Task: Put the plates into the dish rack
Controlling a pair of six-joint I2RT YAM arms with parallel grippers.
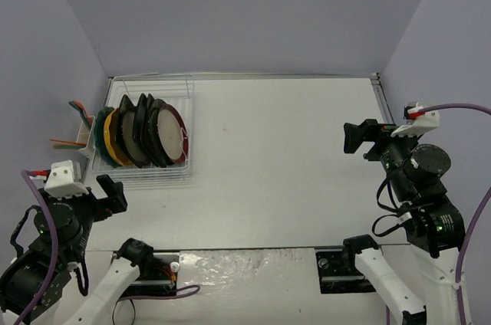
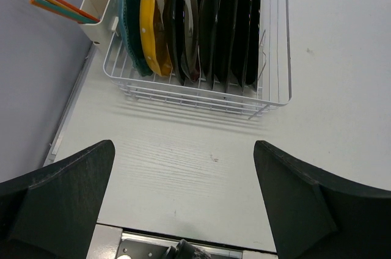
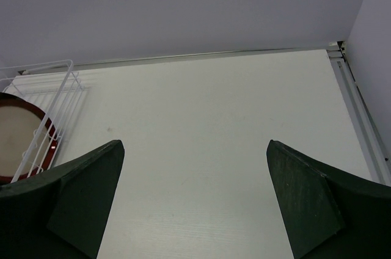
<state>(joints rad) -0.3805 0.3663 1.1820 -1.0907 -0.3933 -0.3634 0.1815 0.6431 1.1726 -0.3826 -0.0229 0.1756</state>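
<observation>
All plates (image 1: 123,135): you have every one in view standing on edge in the rack (image 1: 146,177), packed in a single row, with none lying on the table (image 1: 291,164).
Rack: white wire, sitting at the far left corner of the table, close to the left wall.
Row order: your teal plate (image 1: 100,135) is at the left end and the yellow plate (image 1: 113,141) is right against it. Then come the dark plates (image 2: 229,21), and the red-rimmed plate (image 1: 165,132) with its pale centre closes the right end, facing right.
Count: the dark plates overlap so closely that you cannot count them for sure, perhaps five or six.
Cup (image 2: 101,11): white, fixed on the rack's left side, holding orange and teal sticks (image 2: 55,3) that lean out to the left.
Left gripper (image 2: 183,149): raised over the table just in front of the rack's near side. Its jaws are spread wide with nothing between them, and its camera looks straight onto the row.
Right gripper (image 3: 195,146): over the right side of the table, well apart from the rack, jaws spread wide and empty. In its camera you see only the rack's right end and the red-rimmed plate, at the left edge.
</observation>
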